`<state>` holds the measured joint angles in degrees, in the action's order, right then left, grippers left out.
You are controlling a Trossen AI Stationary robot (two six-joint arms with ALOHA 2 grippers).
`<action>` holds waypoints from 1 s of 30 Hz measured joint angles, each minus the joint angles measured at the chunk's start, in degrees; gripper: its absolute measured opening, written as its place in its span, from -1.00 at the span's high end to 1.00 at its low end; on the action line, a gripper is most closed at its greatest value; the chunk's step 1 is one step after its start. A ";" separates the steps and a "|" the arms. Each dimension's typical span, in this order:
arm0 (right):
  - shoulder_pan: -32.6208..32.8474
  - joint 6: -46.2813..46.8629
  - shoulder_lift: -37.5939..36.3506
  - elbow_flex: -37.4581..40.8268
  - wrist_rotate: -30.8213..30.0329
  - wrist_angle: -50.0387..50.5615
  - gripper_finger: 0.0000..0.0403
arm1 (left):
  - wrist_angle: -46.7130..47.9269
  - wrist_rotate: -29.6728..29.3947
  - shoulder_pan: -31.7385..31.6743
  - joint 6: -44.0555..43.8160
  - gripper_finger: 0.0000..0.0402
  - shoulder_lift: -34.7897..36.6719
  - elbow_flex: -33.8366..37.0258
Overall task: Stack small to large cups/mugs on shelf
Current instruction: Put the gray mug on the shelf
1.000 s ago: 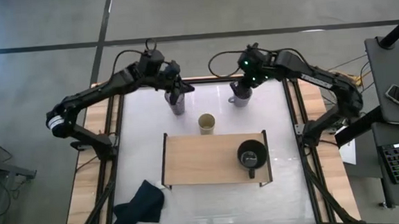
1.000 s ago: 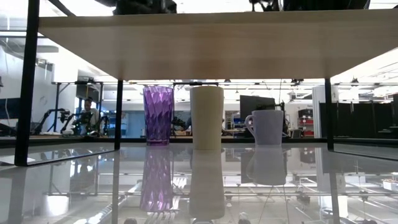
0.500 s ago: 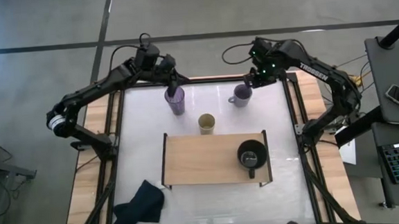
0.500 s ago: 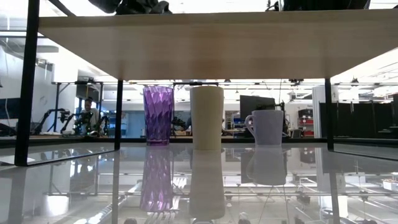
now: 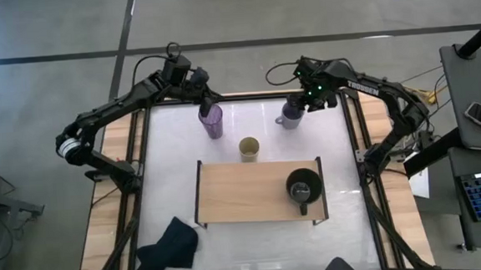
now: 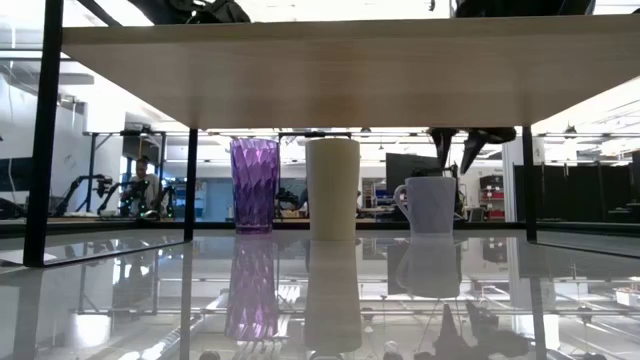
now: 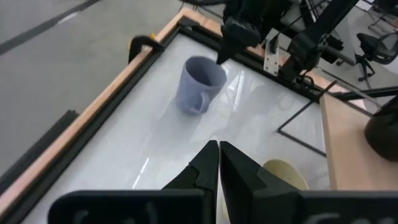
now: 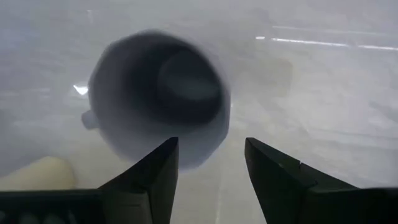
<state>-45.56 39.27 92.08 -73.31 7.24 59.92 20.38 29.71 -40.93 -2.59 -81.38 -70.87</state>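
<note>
The purple tumbler (image 5: 212,122), the pale yellow cup (image 5: 249,148) and the lavender-grey mug (image 5: 288,117) stand upright on the white tabletop beyond the shelf (image 5: 244,193). The black mug (image 5: 302,186) stands on the shelf's right end. My left gripper (image 5: 208,102) is shut, just above and beyond the tumbler's rim, touching nothing that shows. My right gripper (image 6: 458,150) is open above the lavender mug (image 6: 430,205), its fingers a little above the rim; the right wrist view looks down into the mug (image 8: 158,99).
A dark cloth (image 5: 168,248) lies at the table's near left corner. The shelf's black end frames (image 6: 45,130) stand between the cups and the near edge. The left wrist view shows the mug (image 7: 198,83) with my right gripper (image 7: 233,37) over it.
My right gripper drew back toward the far right edge, then came back down over the lavender mug; its fingers now show in the low view just above the rim. My left gripper has drawn back a little from the tumbler. The cups have stayed put.
</note>
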 joint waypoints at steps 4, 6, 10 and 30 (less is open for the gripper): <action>0.03 -0.11 1.24 0.36 -1.52 -1.57 0.12 | 1.20 0.00 0.00 0.01 1.00 0.00 0.84; 0.03 -0.29 1.86 0.08 -3.10 -1.74 0.12 | 1.68 0.00 0.00 0.00 1.00 0.00 0.98; -0.38 -0.72 3.19 0.05 -4.36 -3.20 0.13 | 1.61 0.00 0.00 0.03 1.00 0.00 1.05; -0.85 -5.89 6.11 0.49 -7.47 -4.94 0.69 | 1.62 0.00 -0.26 0.02 1.00 0.00 1.09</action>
<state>-46.41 33.38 98.19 -72.82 -0.23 54.98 22.00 29.71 -41.19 -2.57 -81.38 -69.78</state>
